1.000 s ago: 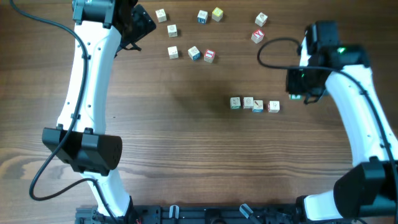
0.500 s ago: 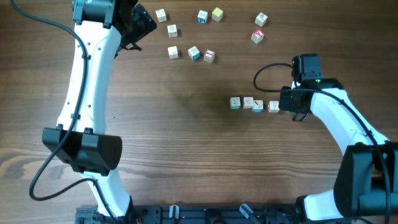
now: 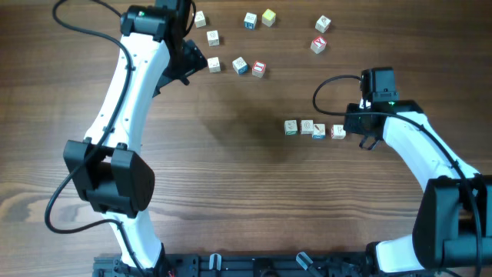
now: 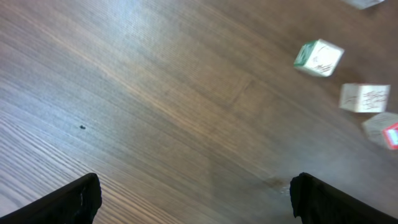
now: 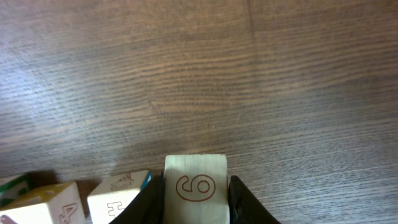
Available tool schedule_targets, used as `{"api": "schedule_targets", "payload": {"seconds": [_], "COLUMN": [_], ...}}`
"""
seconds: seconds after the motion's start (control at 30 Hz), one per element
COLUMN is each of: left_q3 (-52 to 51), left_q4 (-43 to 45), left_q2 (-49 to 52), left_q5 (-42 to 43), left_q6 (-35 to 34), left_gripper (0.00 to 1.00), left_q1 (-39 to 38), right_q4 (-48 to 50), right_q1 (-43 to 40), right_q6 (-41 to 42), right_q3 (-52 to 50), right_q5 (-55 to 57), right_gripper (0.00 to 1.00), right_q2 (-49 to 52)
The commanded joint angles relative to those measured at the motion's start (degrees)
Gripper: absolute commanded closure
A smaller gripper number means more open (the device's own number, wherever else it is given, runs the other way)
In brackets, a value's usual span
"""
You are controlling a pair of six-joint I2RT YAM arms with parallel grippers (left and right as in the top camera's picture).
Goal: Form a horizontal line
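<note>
right gripper pinches the end cube, probably squaring it with the row; left gripper hangs spread wide, empty

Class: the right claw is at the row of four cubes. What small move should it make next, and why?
Probably slide the end cube a touch up in the overhead view: the right claw holds it, and it sits slightly lower than the leftmost cube.
</note>
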Motion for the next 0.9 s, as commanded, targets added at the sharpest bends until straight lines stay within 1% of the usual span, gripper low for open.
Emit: {"api": "schedule_targets", "payload": {"seconds": [0.0,0.13,0.3,0.5,0.67,0.7,0.77,0.87], "left_q3": [-2.8,-5.4,-8.9,-12.5,-14.4,-14.6,-15.0,-15.0], "left_q4": [0.4,0.7,3.6,8.2,10.7,11.0,11.8,11.8], "left_q2": [0.4,0.4,0.4,0.4,0.4,0.4,0.4,0.4], "left_q5": [0.9,3.1,3.1,3.1,3.0,3.1,3.1,3.1], "left_q6": [-0.6,-0.5,-0.5,-0.5,-0.5,-0.5,-0.5,-0.5], "left_gripper": [0.0,0.01,0.01,0.0,0.0,0.0,0.0,0.0], "left_q1": [-0.1,-1.4,-4.0,-6.9,-8.7,-9.0,-9.4,-9.6], "right_q4": [1.4,3.1,3.3,4.3,4.3,4.3,4.3,4.3], "right_q1": [-0.3,-0.3,-0.3,-0.3,-0.3,-0.3,-0.3,-0.3], "right_q6": [1.0,1.0,1.0,1.0,0.9,0.9,0.9,0.9], "right_q3": [-1.3,-1.3,-1.3,-1.3,-1.3,-1.3,-1.3,-1.3], "right_q5": [1.1,1.1,0.9,0.4,-2.1,-2.1,-2.1,-2.1], "right_gripper": [0.73,0.73,0.67,0.67,0.66,0.64,0.58,0.54], "right_q2": [0.3,0.5,0.5,1.4,2.2,2.3,2.3,2.3]}}
